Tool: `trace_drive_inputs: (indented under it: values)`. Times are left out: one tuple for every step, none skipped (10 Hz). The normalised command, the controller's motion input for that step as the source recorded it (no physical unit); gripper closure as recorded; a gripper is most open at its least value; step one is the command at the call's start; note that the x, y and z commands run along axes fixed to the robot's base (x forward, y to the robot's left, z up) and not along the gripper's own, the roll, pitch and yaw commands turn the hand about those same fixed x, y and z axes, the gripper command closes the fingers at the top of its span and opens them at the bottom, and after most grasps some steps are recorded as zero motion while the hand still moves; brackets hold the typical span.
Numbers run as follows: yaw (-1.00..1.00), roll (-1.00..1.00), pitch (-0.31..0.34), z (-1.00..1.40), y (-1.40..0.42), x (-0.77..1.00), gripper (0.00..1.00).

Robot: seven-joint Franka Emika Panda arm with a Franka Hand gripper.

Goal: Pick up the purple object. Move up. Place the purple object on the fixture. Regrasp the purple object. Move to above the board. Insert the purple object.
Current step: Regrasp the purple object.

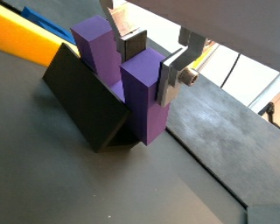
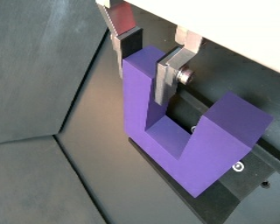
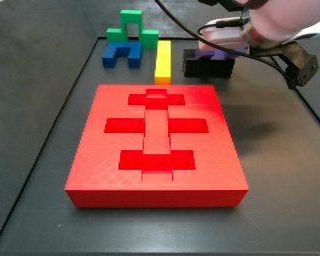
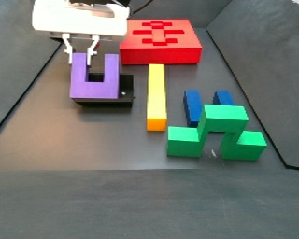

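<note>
Gripper (image 2: 152, 54) astride purple object's (image 2: 184, 136) prong

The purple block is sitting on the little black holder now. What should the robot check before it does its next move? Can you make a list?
1. Purple object rests on the fixture: ok, prongs up.
2. Gripper is over one prong: ok, fingers straddle it in both wrist views.
3. Fingers squeezing the prong firmly: cannot tell.
4. Yellow bar stays out of the way: ok, beside the fixture, apart.
5. Board cutouts are free: ok, nothing in them.
</note>
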Motion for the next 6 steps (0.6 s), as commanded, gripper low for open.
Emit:
trace_drive_inputs:
  values:
    - [0.0, 0.0, 0.0, 0.0, 0.0, 0.0, 1.0]
    - [0.0, 0.0, 0.0, 0.0, 0.0, 0.0, 1.0]
    - [0.0, 0.0, 0.0, 0.0, 0.0, 0.0, 1.0]
    - [0.0, 0.0, 0.0, 0.0, 0.0, 0.0, 1.0]
    - [0.0, 0.0, 0.0, 0.0, 0.0, 0.0, 1.0]
    - [0.0, 0.0, 0.0, 0.0, 0.0, 0.0, 1.0]
